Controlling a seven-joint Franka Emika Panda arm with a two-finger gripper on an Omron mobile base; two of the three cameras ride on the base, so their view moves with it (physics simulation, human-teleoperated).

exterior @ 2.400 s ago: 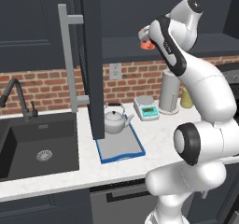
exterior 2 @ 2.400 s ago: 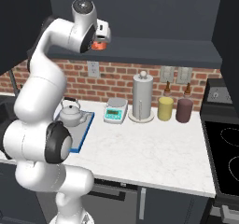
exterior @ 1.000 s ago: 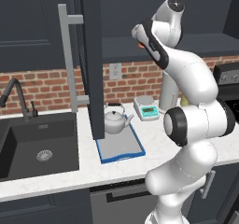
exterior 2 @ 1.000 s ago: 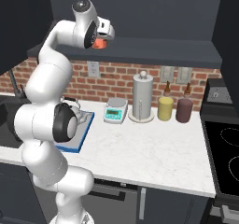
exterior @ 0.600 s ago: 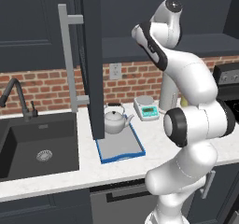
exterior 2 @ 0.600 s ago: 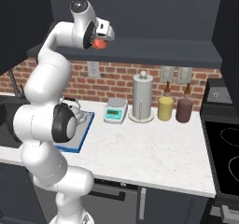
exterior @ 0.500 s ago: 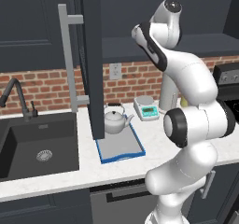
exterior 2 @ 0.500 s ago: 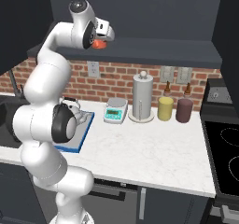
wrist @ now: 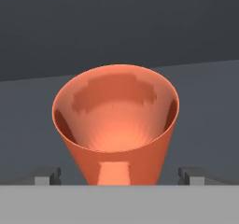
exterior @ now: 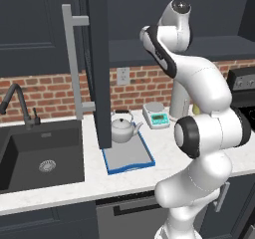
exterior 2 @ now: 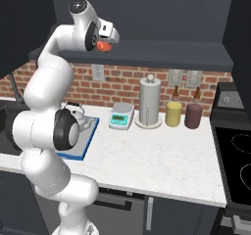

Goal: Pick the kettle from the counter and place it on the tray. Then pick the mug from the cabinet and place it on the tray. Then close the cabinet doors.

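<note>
the gripper (wrist: 119, 174), jaws wide, is now straddling the mug (wrist: 115, 125) on the cabinet (exterior 2: 162, 48) shelf, having advanced closer; closing comes next, the kettle (exterior: 122, 129) already sitting on the tray (exterior: 130, 162).

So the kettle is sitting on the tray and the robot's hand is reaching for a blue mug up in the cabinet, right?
Almost. The mug is orange, not blue; the hand view shows it close up between the open gripper tips. The rest holds: the kettle sits on the tray, and the hand is up at the cabinet shelf.
</note>
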